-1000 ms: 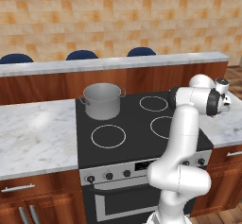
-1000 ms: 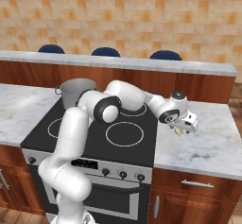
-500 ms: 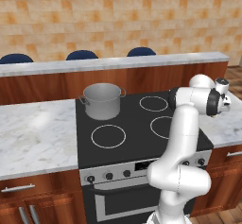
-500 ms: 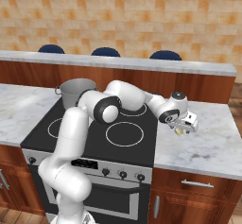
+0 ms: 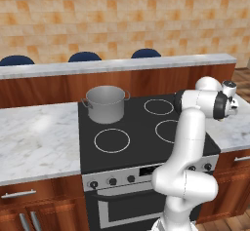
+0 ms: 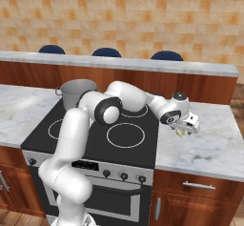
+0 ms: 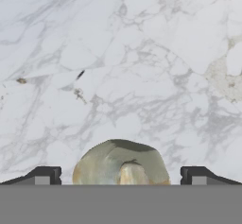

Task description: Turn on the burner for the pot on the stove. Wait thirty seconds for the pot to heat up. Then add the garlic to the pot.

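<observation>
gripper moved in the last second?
No. In the right base view the gripper hangs at the same spot over the marble counter, right of the stove, garlic between its fingers.

pot point(image 5: 105, 103): brushed grey metal, matt. stove point(image 5: 141, 127): glossy black glass top. counter point(image 7: 118, 62): polished white marble, grey veins. cabinets point(image 6: 195, 196): reddish wood, metal handles. wall point(image 5: 122, 25): tan tile.

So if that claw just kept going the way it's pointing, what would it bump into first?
Most likely the garlic: it sits between the claw's open fingertips, right in front of the hand camera. Just beyond lies the marble counter. Whether the claw already touches the garlic is hard to tell.
</observation>
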Robot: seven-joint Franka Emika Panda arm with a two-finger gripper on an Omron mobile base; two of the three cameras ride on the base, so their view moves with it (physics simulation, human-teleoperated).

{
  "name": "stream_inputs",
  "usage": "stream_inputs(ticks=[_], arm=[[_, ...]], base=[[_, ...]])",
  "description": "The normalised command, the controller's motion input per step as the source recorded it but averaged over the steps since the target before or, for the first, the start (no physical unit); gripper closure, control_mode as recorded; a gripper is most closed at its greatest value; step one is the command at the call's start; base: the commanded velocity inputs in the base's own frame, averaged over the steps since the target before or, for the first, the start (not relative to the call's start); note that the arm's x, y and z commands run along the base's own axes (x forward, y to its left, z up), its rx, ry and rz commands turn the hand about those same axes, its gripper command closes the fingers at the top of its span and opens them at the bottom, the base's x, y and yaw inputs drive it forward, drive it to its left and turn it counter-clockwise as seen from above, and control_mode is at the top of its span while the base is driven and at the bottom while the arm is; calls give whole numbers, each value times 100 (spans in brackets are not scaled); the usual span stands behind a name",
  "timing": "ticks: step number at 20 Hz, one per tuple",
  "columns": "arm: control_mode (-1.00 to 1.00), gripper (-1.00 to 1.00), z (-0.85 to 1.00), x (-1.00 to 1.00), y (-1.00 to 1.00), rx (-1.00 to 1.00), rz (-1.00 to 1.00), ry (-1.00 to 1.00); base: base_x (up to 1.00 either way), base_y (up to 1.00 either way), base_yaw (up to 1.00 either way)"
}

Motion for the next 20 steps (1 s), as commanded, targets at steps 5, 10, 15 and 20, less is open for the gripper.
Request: stream_inputs(ticks=[5, 10, 15, 20], arm=[[-100, -100, 0, 0, 0, 0, 0, 0], [-100, -100, 0, 0, 0, 0, 0, 0], [-100, -100, 0, 0, 0, 0, 0, 0], [-100, -100, 0, 0, 0, 0, 0, 0]], base=[[0, 0, 0], [0, 0, 0], [0, 0, 0], [0, 0, 0]])
